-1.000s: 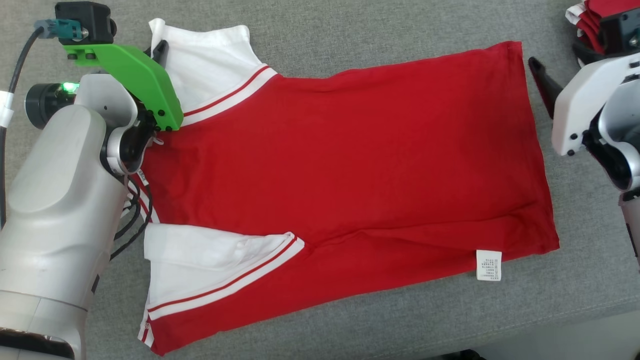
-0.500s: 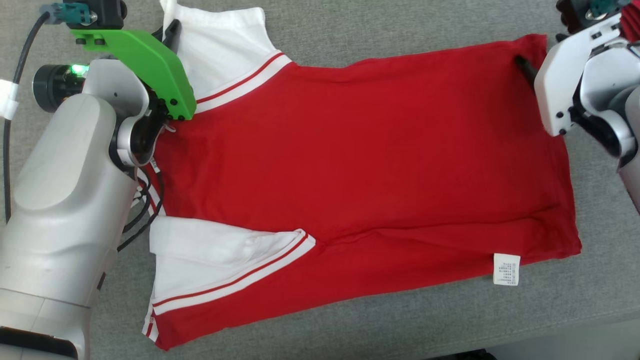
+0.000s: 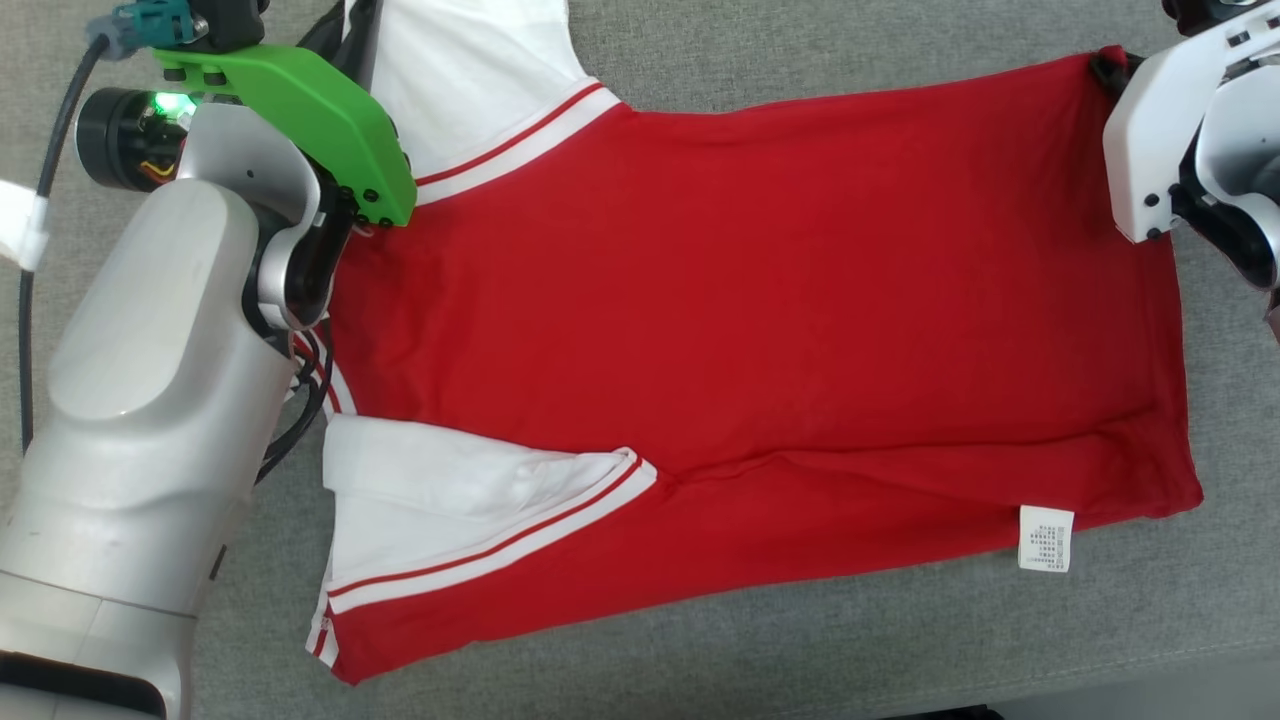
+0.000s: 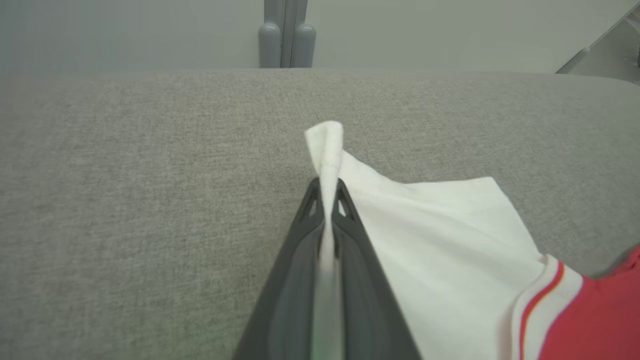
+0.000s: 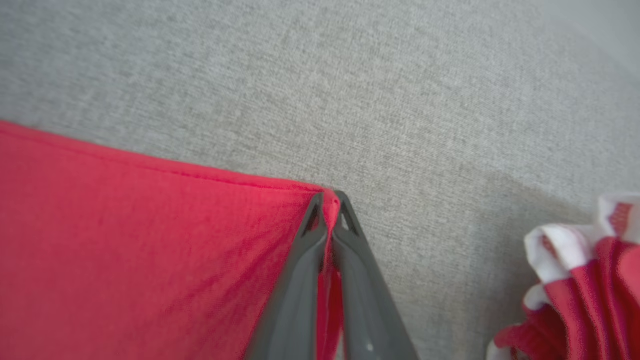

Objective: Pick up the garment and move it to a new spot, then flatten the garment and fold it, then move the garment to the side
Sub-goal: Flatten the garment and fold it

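Red garment (image 3: 760, 300) lies flat on grey fabric (image 3: 800, 50); arms reach far, left gripper (image 4: 327, 189) pinching its white sleeve (image 4: 425, 225), right gripper (image 5: 328, 201) pinching its far-right corner.

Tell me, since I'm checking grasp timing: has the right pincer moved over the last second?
Yes. Against the red garment, the right pincer went from beside the hem onto the far corner, now shut on it.

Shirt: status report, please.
Left gripper shut on shirt sleeve tip; right gripper shut on hem corner. Shirt lies flat. Bunched garment near right gripper, clear.
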{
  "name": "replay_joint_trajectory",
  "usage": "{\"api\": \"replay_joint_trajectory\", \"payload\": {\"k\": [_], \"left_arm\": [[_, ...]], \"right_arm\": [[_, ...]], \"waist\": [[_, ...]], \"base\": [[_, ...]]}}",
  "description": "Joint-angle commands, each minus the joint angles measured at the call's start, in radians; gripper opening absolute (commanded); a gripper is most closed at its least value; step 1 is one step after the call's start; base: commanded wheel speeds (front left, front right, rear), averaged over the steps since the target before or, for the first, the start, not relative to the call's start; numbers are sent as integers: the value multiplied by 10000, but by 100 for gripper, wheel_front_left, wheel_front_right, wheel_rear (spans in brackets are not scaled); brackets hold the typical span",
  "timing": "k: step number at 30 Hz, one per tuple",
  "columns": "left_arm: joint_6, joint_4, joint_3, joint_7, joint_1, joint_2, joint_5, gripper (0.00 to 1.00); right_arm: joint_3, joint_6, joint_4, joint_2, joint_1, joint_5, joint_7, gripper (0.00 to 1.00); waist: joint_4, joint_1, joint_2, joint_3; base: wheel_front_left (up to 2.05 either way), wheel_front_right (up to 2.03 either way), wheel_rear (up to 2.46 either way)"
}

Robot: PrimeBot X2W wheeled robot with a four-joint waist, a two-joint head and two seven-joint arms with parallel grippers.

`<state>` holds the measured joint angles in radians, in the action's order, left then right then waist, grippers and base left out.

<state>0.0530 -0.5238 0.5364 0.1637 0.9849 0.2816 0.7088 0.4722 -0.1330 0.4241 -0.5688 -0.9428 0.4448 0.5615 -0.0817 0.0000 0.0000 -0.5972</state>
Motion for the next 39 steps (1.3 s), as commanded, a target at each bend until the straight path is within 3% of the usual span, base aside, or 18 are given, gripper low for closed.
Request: {"api": "replay_joint_trajectory", "payload": {"k": [1,7,18,28,39], "left_arm": [[34,33,-44,-365,-88,-11,-135,0],[-65,76,39,-1823,-402,-281,-473,0],[-190,969,677,-3841,-2270,-692,-956,0],[-209,2620,1031,-4211,-4796,-599,-882,0],[124,3532,1147,-4217,-6942,-329,-475,0]], "right_arm": [[-159,45,317,-4,287,-168,-204,0],[-548,44,605,261,727,-435,-1061,0],[-1204,37,328,-10,2414,-1333,-2617,0],[-2092,36,23,151,4475,-2621,-4021,0],[-3102,36,-999,433,6279,-3111,-3561,0]], "waist": [[18,0,0,97],[125,0,0,532],[834,0,0,1730],[1391,0,0,2678],[1501,0,0,3450]], "base": [[0,0,0],[0,0,0],[0,0,0],[0,0,0],[0,0,0]]}}
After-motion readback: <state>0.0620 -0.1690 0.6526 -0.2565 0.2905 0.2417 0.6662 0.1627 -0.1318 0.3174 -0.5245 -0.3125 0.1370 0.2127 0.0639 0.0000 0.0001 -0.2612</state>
